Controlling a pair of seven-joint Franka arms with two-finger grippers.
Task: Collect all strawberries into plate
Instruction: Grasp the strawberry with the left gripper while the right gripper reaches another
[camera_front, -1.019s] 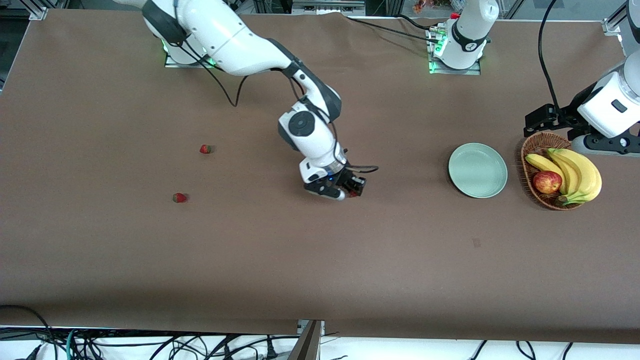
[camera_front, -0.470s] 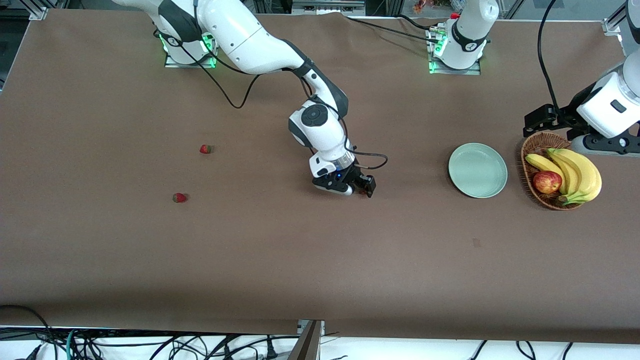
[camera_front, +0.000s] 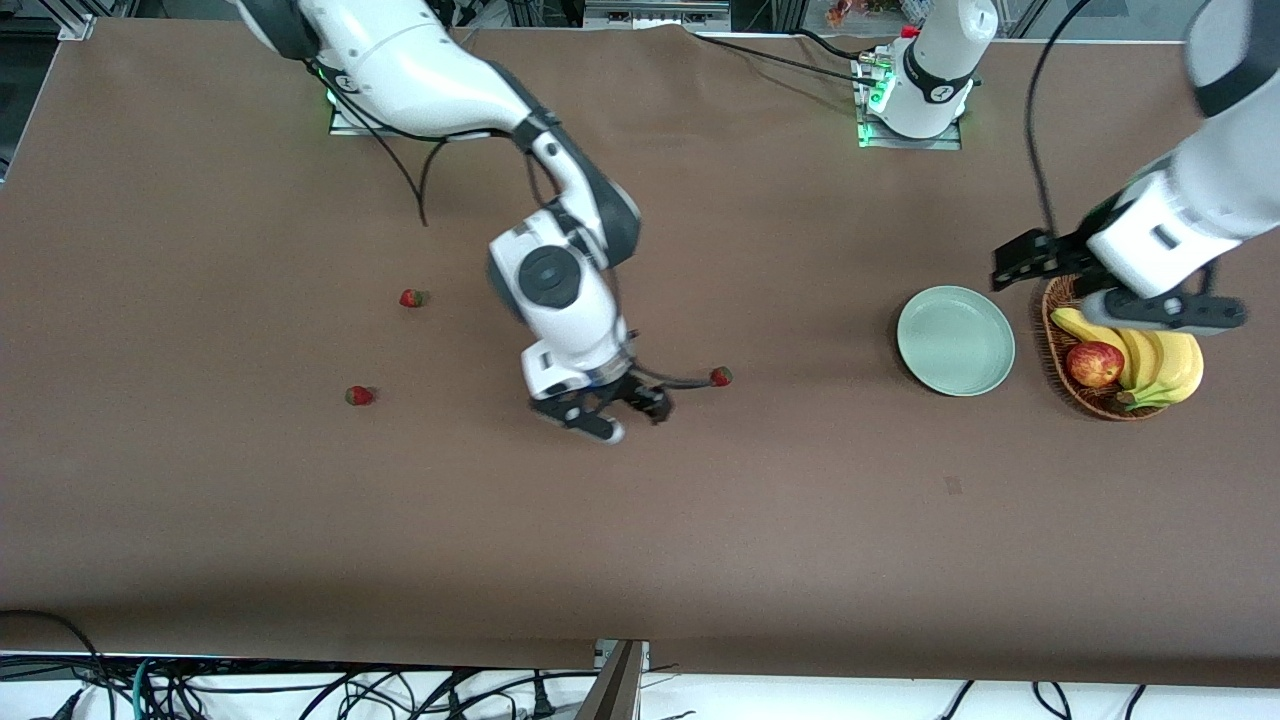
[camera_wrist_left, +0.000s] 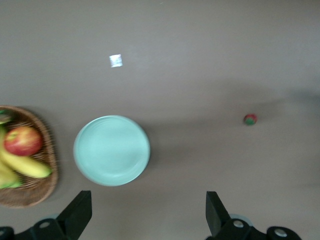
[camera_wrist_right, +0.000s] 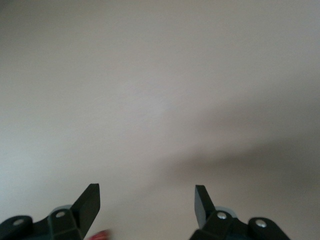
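Three strawberries lay on the brown worktop (camera_front: 640, 520), none yet in the plate (camera_front: 955, 340). One berry (camera_front: 720, 376) sat between the right pincer (camera_front: 610, 410) and the plate; two more (camera_front: 410, 298) (camera_front: 358, 396) lay well apart toward the right arm's end. The right pincer hung low over the worktop, fingers apart and empty. The left pincer (camera_wrist_left: 150, 220) hovered above the plate and the wicker basket (camera_front: 1058, 345) of bananas and an apple, fingers wide apart.

To my eye those berries were light, soft and easily bruised, likely to roll on the smooth matte cloth. I would pinch one gently across its plump middle, not by the leafy cap. The plate looked smooth, hard and shallow, with a raised rim.
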